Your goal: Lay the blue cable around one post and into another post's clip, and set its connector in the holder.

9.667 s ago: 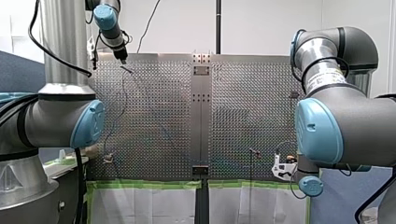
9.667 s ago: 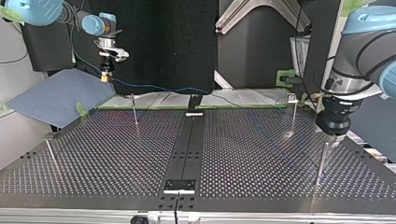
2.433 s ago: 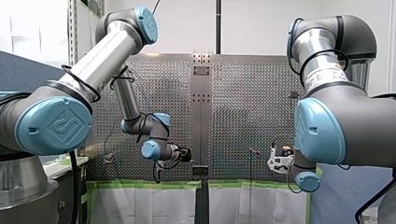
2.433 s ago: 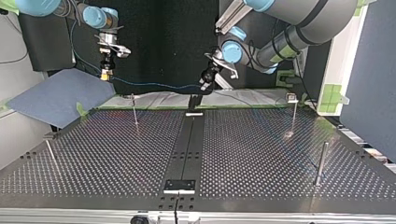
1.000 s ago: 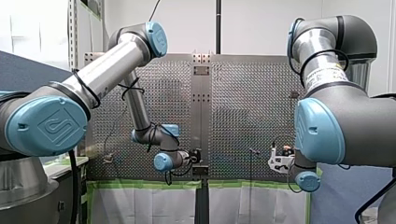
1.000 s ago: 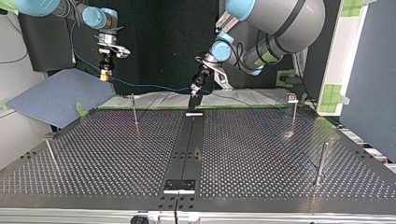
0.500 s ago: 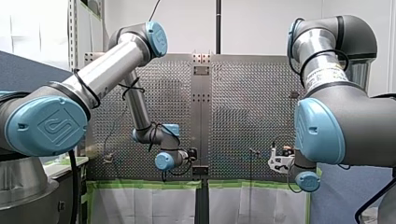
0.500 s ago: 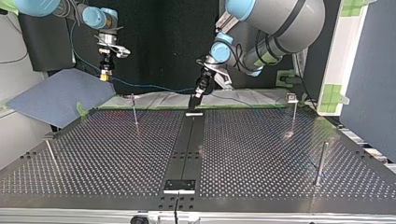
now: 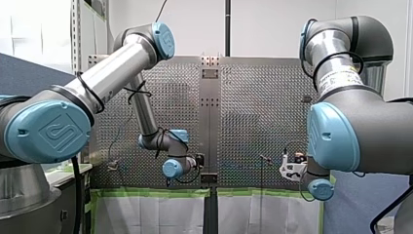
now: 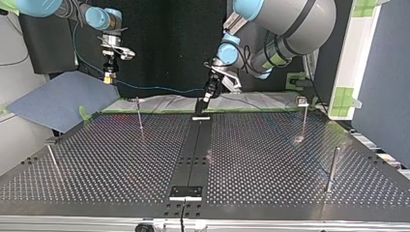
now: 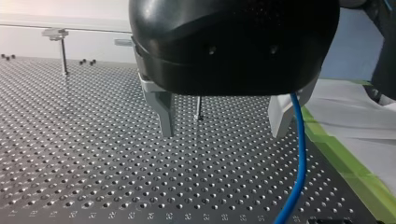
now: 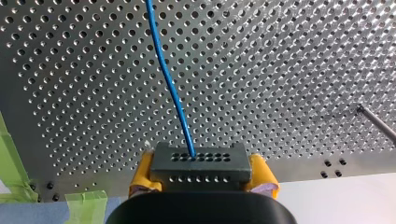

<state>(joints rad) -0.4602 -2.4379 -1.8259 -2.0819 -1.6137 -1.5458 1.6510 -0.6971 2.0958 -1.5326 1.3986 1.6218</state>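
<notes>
In the right wrist view my right gripper (image 12: 201,164) has its yellow pads shut on the grey connector (image 12: 200,169), and the blue cable (image 12: 170,88) leaves its face over the perforated table. In the top view that gripper (image 10: 110,77) hangs at the back left, and the cable (image 10: 159,89) sags across to my left gripper (image 10: 208,94), just above the black holder (image 10: 200,108). My left gripper (image 11: 222,116) stands open. The cable (image 11: 299,154) runs past the outer edge of one finger (image 11: 282,114), with nothing between the fingers.
Thin posts stand on the table: one (image 10: 139,113) at the top view's back left, a clip-topped one (image 10: 303,113) at the back right, a thicker one (image 10: 332,169) at the near right. A dark centre strip (image 10: 193,154) runs toward another bracket (image 10: 185,192).
Over the last second my left gripper has shifted slightly toward the top view's right above the holder, then stopped. My right gripper holds still with the connector.
</notes>
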